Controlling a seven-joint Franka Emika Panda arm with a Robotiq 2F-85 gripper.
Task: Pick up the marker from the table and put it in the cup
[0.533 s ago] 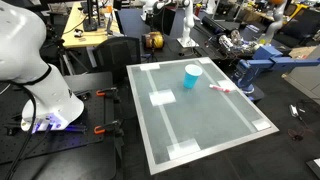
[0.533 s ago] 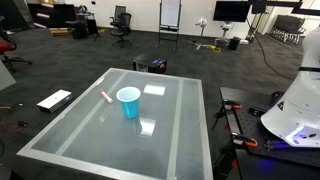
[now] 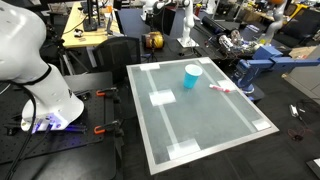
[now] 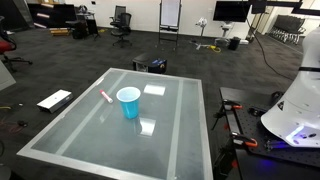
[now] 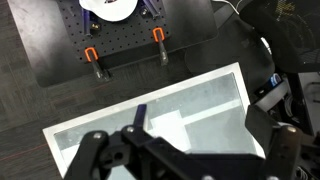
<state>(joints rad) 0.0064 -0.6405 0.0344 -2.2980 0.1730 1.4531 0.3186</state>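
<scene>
Cyan and tapered, the cup (image 3: 192,75) stands upright on the table (image 3: 212,122), its white inside open to the ceiling. It sits toward the far part of the pale grey-green top, with a white light reflection (image 3: 161,98) just beside it. The marker (image 3: 221,89), a thin reddish-pink stick, lies flat on the table near the cup but apart from it, close to the white rim.

In an exterior view from across the room, the cup (image 4: 128,102) shows with the marker (image 4: 106,96) just beside it, to the left of the cup and slightly farther back. Another light reflection (image 4: 153,89) lies behind the cup.

Both exterior views show only the white base of the arm (image 3: 42,85), which stands beside the table on a dark plate.

The wrist view looks straight down from high above. The gripper (image 5: 183,158) fills the bottom of that picture, its dark fingers (image 5: 84,152) spread wide with nothing between them. Below it lies a corner of the table (image 5: 212,95) with its white rim, and beyond that the black plate with two orange clamps (image 5: 92,58).
</scene>
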